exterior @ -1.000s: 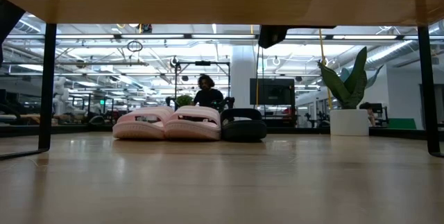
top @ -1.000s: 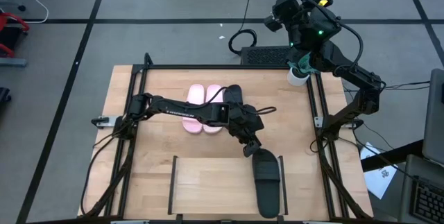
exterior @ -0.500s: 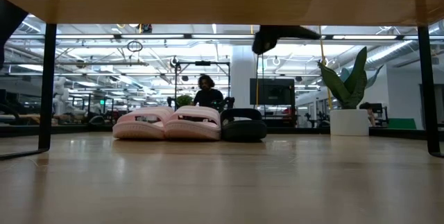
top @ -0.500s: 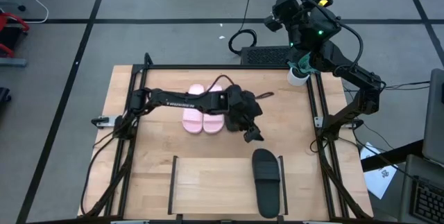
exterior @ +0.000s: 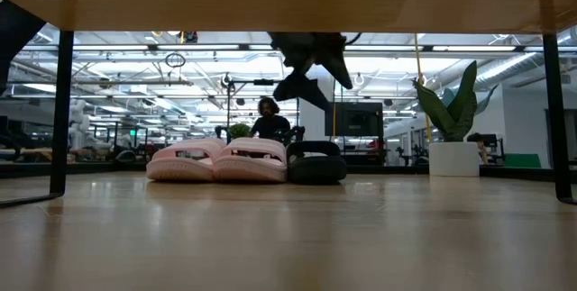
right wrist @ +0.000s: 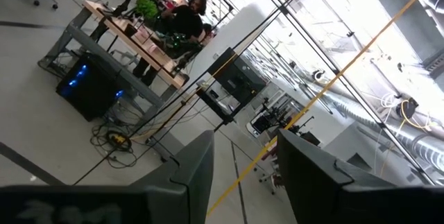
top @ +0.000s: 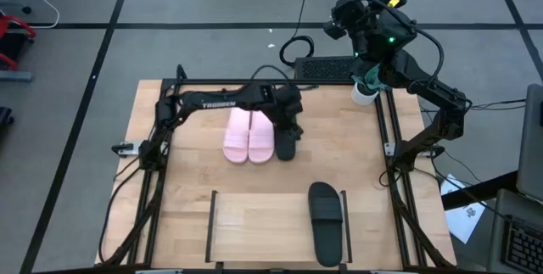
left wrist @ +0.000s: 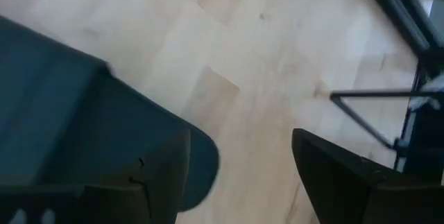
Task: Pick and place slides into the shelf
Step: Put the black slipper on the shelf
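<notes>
High view: the spread left gripper (top: 288, 128) had left one black slide (top: 326, 221) on the shelf (top: 254, 227) and returned over the second (top: 286, 144).

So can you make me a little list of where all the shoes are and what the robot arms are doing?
pink slides: side by side on the table, off the shelf
black slide on table: right beside the pink pair
black slide on shelf: lying at the shelf's right end
left gripper: open, above the black slide on table
right gripper: open, empty, parked off the table's far right corner
</notes>
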Available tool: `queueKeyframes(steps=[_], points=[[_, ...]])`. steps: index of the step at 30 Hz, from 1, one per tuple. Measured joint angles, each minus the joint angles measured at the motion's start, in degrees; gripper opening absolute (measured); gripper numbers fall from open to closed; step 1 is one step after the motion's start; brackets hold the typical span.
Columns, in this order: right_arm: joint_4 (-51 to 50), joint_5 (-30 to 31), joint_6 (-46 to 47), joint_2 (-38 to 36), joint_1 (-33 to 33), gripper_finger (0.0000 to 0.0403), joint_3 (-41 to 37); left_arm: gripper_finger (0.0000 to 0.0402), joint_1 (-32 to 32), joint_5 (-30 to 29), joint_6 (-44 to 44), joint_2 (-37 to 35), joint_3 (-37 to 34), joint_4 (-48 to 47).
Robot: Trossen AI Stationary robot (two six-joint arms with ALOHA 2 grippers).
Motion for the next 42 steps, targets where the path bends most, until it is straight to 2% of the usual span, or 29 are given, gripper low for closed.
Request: queueKeyframes(steps=[5,11,19,27,38,42], points=[[-0.02,-0.12,0.00,0.00,0.01,0.0146,0.00,0.0253,3.21,1.62,-0.58,-0.89,0.00,0.10],[-0.02,-0.19,-0.03,0.00,0.01,0.0146,0.00,0.0253,6.67,11.41,-2.84,-3.44,-0.02,-0.98],[0.00,-1.28,-1.07,0.00,0.02,0.0146,0.00,0.0253,13.20,11.78,2.19,-7.99,0.04,-3.27],[0.00,-2.26,-1.09,0.00,0.02,0.0146,0.00,0.0253,18.16,21.67,1.01,-7.90,0.03,-6.58],[0.00,-1.76,0.46,0.00,0.00,0.0146,0.00,0.0253,15.86,16.48,-2.96,-2.46,0.04,1.58],[-0.02,-1.55,0.42,0.00,0.00,0.0146,0.00,0.0253,15.55,13.71,-4.48,-0.72,0.00,1.83]])
